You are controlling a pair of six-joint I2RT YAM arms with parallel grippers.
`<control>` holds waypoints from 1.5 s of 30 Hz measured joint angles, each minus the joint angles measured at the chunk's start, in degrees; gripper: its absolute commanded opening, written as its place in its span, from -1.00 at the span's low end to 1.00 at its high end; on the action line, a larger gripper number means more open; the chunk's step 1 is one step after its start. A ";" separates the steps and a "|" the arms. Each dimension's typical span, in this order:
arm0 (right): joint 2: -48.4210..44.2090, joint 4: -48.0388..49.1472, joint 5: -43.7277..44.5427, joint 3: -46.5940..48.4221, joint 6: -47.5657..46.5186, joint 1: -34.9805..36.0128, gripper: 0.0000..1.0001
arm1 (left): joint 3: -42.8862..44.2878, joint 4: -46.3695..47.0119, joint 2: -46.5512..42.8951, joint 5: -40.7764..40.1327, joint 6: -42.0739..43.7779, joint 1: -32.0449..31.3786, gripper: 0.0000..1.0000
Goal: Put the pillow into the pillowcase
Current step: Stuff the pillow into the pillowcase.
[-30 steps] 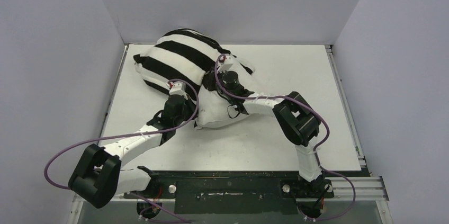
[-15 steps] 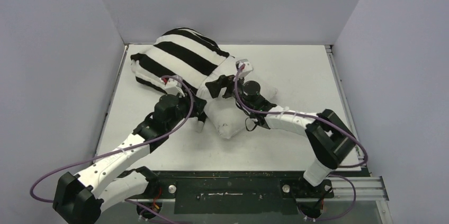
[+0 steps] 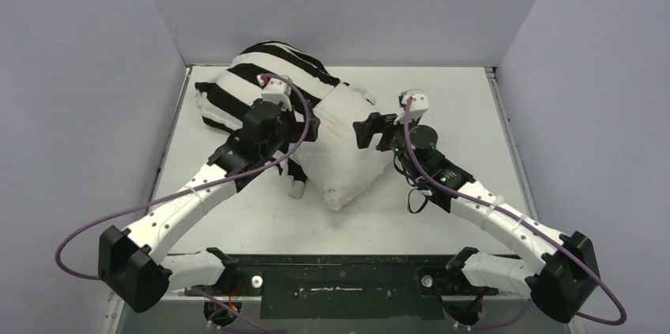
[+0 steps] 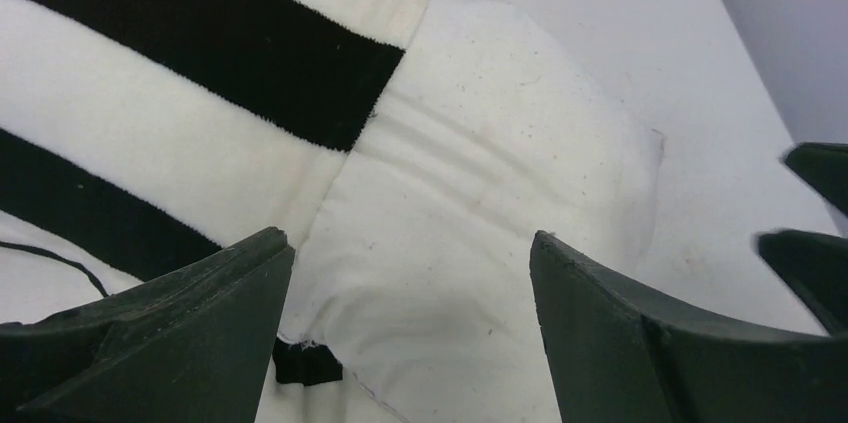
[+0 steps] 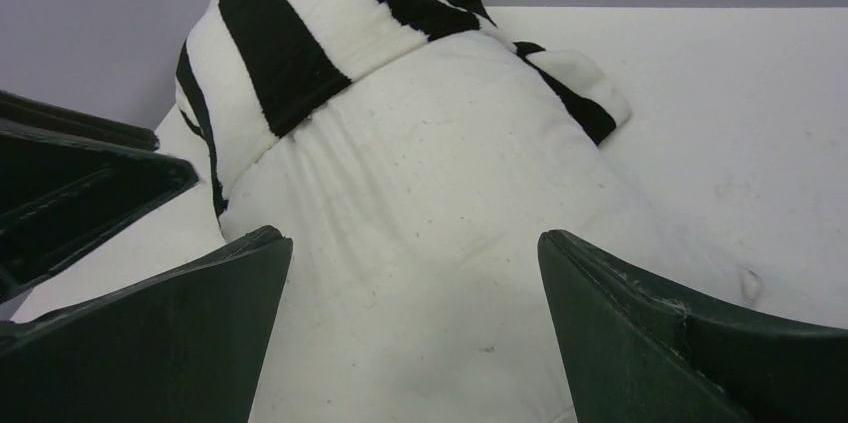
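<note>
poking from striped pillowcase [image 3: 237,85], plump textured pillow [image 3: 344,148]; left tool [image 4: 408,239], right tool [image 5: 412,235] spread wide.

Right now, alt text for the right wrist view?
A plump off-white textured pillow lies on the white table, its far end inside a black-and-white striped fabric pillowcase and its near part bare. The right gripper stands open at the bottom of the frame, one finger on each side, holding nothing.

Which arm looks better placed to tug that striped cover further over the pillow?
Left, probably. The left arm's fingers stand open astride the edge of the pillowcase, where it meets the bare pillow. The right arm's fingers, also open, sit over bare pillow, the striped edge farther off.
</note>
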 measured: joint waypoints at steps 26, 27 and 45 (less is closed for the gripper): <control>19.26 -2.34 -28.22 10.27 2.29 -28.74 0.83 | 28.68 0.44 35.52 -5.40 14.36 0.48 0.51; 22.18 -1.09 -30.01 11.96 2.80 -28.72 0.85 | 29.86 0.66 36.09 -5.18 14.43 0.66 0.51; 50.93 5.90 -49.62 33.29 6.73 -18.91 -0.63 | 36.13 -4.55 40.30 6.71 12.35 8.37 0.33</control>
